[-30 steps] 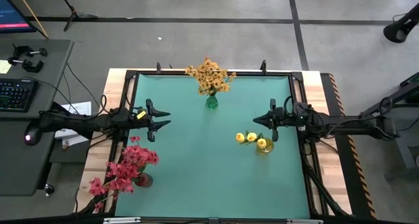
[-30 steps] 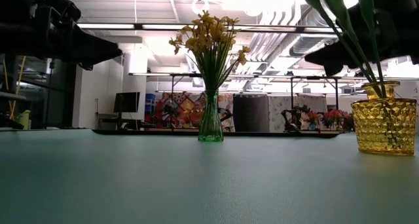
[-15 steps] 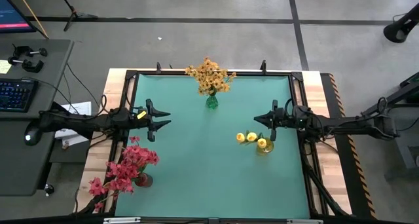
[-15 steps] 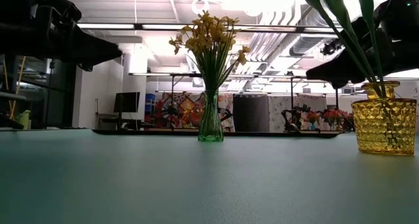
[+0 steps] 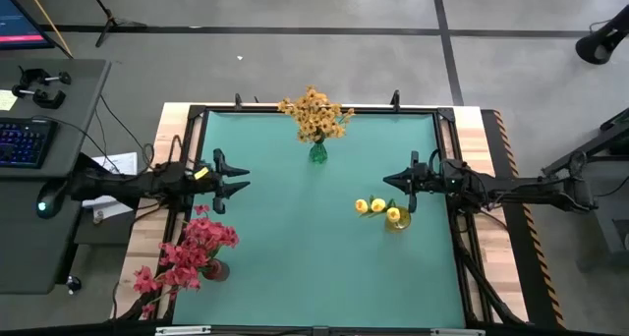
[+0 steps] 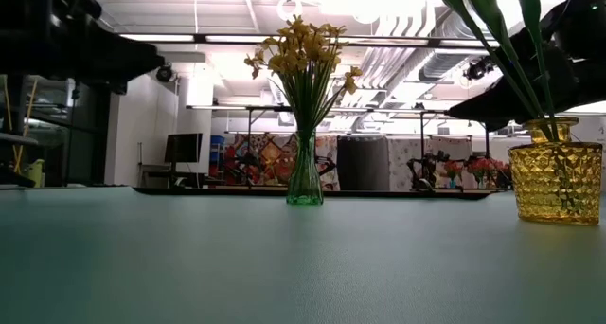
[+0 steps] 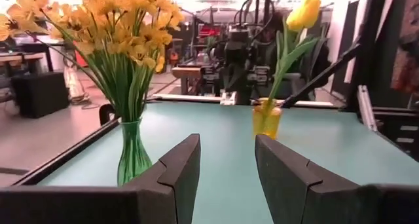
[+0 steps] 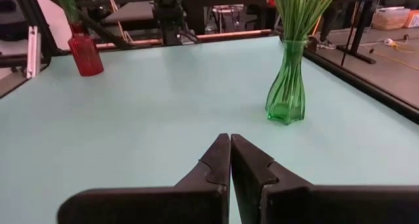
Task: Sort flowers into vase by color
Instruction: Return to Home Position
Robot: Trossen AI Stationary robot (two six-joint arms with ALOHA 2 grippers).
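Note:
Orange-yellow sprays (image 5: 314,114) stand in a green glass vase (image 5: 317,153) at the table's far middle. Yellow tulip buds (image 5: 376,206) stand in a yellow vase (image 5: 397,219) right of centre. Red-pink blooms (image 5: 192,248) stand in a red vase (image 5: 214,270) at the near left corner. My left gripper (image 5: 241,179) is open and empty over the table's left side; its fingers (image 7: 177,168) point at the yellow vase (image 7: 266,119). My right gripper (image 5: 386,184) is shut and empty just beyond the yellow vase, pointing left (image 8: 230,140).
A black frame rim (image 5: 314,108) runs round the teal table. Bare table top lies between the two grippers and along the near edge. A desk with a keyboard (image 5: 25,140) stands beyond the left edge.
My left gripper has drawn back a little toward the table's left edge. My right gripper has sunk a little beside the yellow vase. The flowers and vases have not moved.

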